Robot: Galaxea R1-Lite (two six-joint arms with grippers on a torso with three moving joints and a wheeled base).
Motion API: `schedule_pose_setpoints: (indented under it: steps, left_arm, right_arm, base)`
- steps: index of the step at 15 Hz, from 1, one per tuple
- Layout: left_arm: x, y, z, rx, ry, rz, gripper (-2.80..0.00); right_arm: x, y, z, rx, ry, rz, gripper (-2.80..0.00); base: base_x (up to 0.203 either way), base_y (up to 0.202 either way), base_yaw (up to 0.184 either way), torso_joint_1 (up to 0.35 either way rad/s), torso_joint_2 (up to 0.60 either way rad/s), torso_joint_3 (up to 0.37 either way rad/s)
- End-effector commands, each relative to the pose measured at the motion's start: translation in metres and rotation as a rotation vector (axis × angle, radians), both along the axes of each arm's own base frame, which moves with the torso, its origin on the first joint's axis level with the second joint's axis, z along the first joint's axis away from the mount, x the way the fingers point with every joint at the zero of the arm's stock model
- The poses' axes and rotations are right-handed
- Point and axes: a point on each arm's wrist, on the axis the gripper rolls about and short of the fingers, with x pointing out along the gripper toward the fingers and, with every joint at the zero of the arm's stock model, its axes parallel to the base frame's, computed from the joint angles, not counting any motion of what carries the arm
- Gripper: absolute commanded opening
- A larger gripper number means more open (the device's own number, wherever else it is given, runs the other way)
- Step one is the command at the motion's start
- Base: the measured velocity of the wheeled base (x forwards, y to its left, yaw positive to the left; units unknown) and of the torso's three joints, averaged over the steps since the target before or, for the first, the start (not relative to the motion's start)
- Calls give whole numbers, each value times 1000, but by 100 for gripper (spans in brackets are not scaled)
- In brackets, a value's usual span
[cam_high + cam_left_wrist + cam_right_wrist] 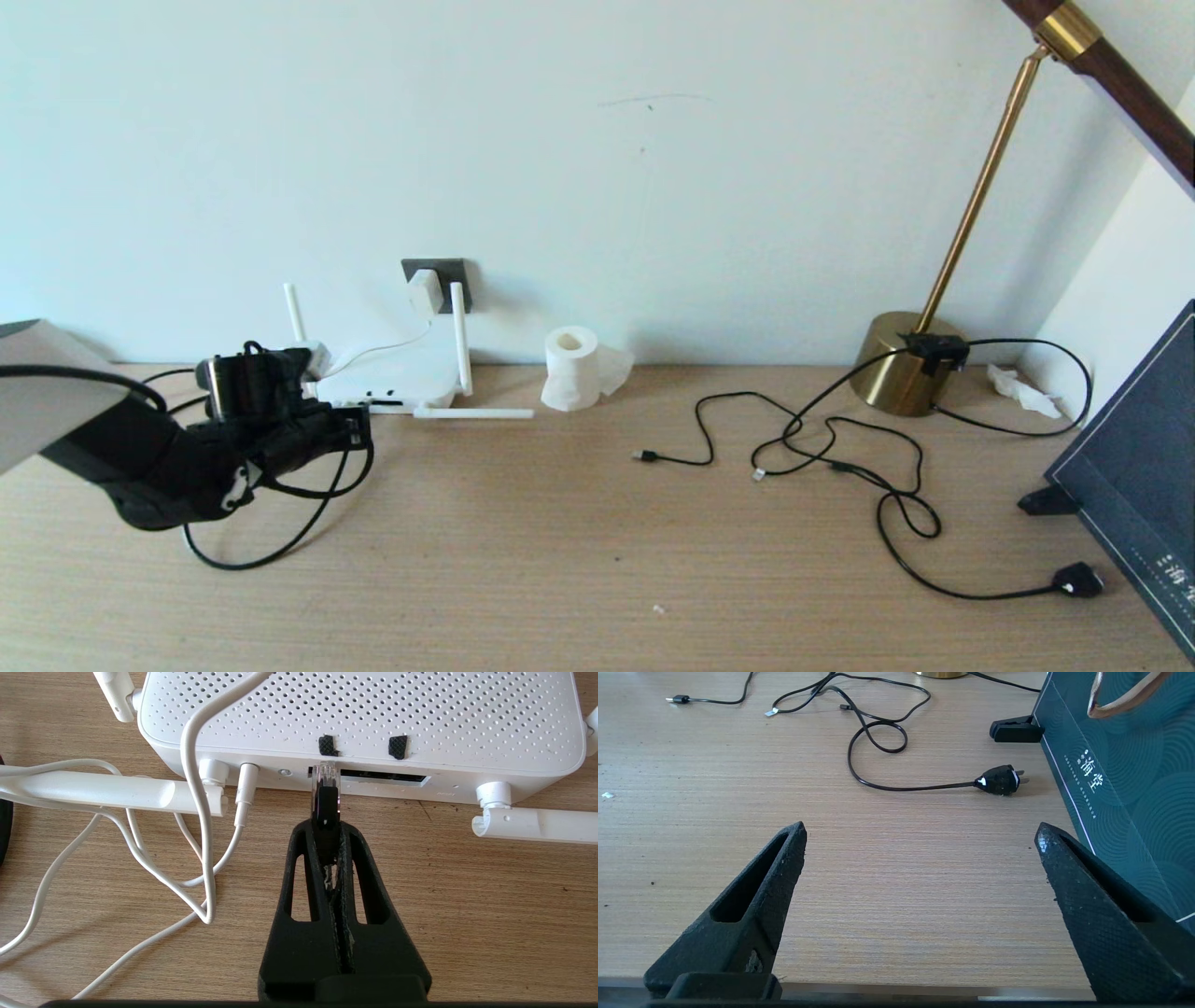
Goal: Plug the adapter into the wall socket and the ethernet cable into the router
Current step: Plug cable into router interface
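Clenched on the ethernet cable (325,805), your left gripper (327,833) aims its clear tip at the router (364,718) port straight ahead.
You hold it low and level so the plug enters square; the adapter (424,291) already sits in the wall socket (459,271) beyond. Your right gripper (920,842) idles, spread wide.

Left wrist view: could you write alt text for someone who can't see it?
The left gripper, fingers shut on the ethernet cable, holds its clear plug tip at the dark port slot on the white router's front edge. Thin white cords loop over the wooden table beside it.
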Motion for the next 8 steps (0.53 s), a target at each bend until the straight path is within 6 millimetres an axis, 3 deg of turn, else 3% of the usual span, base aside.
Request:
schedule_pose_setpoints:
  steps: [1, 8]
  left_arm:
    - [0, 0, -1, 0, -2, 1, -280]
    - [0, 1, -5, 0, 6, 2, -280]
  right_arm:
    - [0, 0, 0, 0, 2, 0, 0]
    - [0, 0, 0, 0, 4, 0, 0]
  base:
    - [0, 0, 0, 0, 0, 0]
    - [0, 0, 0, 0, 0, 0]
